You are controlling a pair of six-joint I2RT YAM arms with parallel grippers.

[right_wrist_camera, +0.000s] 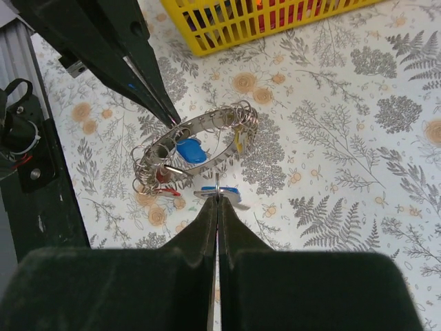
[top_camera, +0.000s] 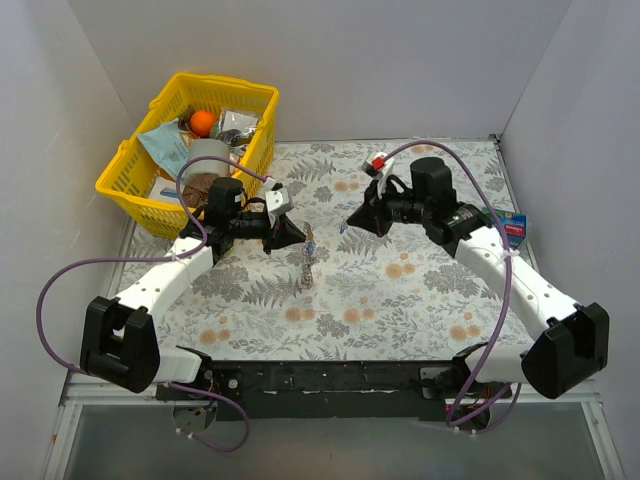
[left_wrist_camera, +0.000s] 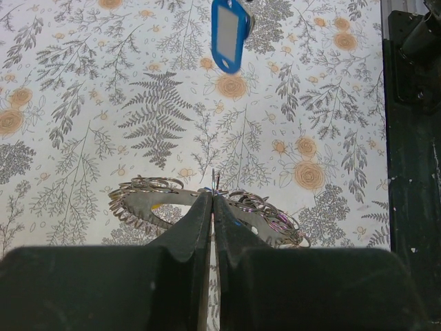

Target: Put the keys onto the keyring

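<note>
1. Left gripper (left_wrist_camera: 212, 196): the fingers are pressed together on the keyring (right_wrist_camera: 213, 157), pinching its edge. The keyring hangs above the tablecloth (top_camera: 400, 290), near the centre of the overhead view. It is a flat, silvery metal band bent into a hoop. Many small wire loops are threaded along it, giving it a beaded, chain-like outline.
2. Items on the keyring, seen from the right wrist camera: a blue plastic head (right_wrist_camera: 189, 150) inside the hoop, a red head (right_wrist_camera: 165, 192) at 7 o'clock and a yellow piece (right_wrist_camera: 238, 141) at 3 o'clock.
3. Right gripper (right_wrist_camera: 218, 201): the fingers are closed on the thin wire loop of a blue-headed key (left_wrist_camera: 229, 34). Its head is an oblong blue plastic tag with a pale insert. The key sits about a hand's width from the keyring, at its 6 o'clock in the right wrist view, and does not touch it.
4. Surroundings: the tablecloth is pale, printed with grey ferns and orange flowers. A yellow plastic lattice basket (top_camera: 125, 185) with mixed contents stands at 10 o'clock in the overhead view, well apart from the keyring. Purple cables (top_camera: 60, 290) loop beside each arm.
</note>
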